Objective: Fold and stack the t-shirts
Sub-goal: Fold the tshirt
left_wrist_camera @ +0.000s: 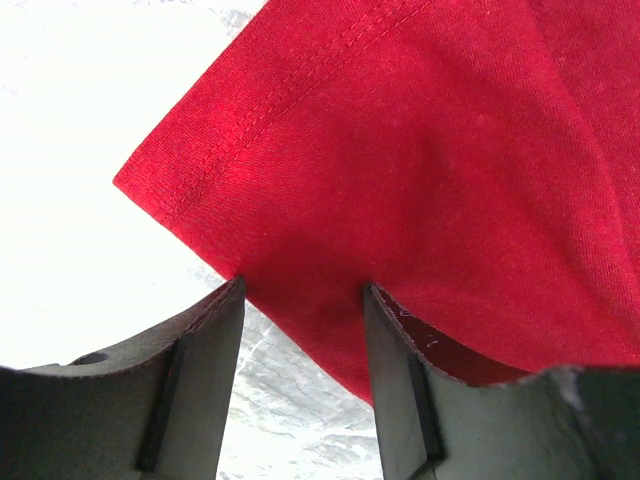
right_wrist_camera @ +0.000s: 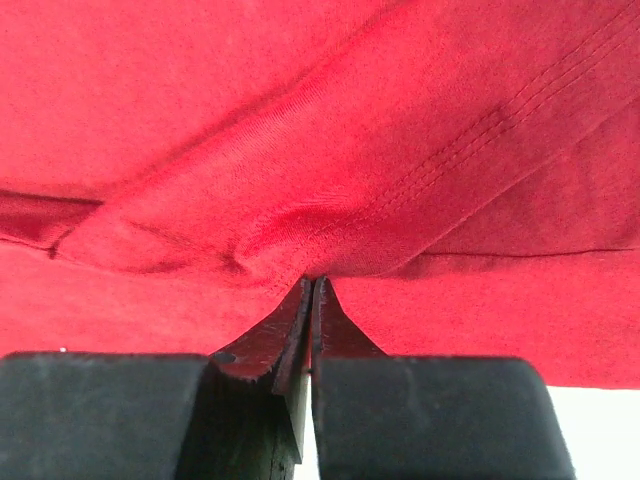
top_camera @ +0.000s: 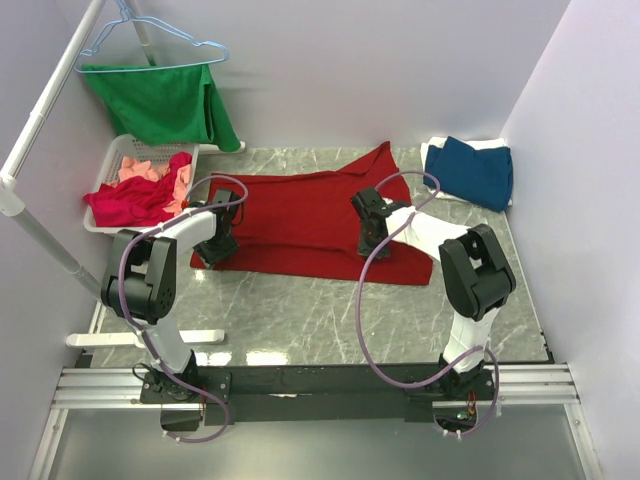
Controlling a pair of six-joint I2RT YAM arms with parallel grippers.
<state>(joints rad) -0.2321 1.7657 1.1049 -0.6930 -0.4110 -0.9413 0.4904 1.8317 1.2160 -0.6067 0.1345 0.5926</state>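
Looking down on a marble bench (top_camera: 300,310), with the folding job already partway through. Lying spread flat across the middle, not yet folded: a large deep-red t-shirt (top_camera: 300,215), with one sleeve pointing toward the far wall. Hovering at that shirt's near-left corner: the left end effector (left_wrist_camera: 300,290), fingers spread and straddling the stitched hem without closing on it. Reaching down onto the near-right part of the same shirt: the right end effector (right_wrist_camera: 312,285), fingers pressed together and apparently pinching a small pucker of red cloth at the tips, hard to confirm from so close a view. Sitting at the far-right corner, well apart from the red shirt: a dark blue t-shirt (top_camera: 475,170), folded into a compact shape and resting on top of a white t-shirt (top_camera: 435,150), reading as a stack of two already started. Waiting in a white basket (top_camera: 105,185) at the far left: a crimson t-shirt (top_camera: 125,205) and a salmon-pink t-shirt (top_camera: 140,168), both crumpled and unfolded. Hanging above the basket and playing no part in the job: a green garment (top_camera: 165,100) on a light-blue wire hanger (top_camera: 150,35). Judging overall: two shirts stacked, one being gripped for its first fold, two more waiting, so sitting somewhat under halfway.
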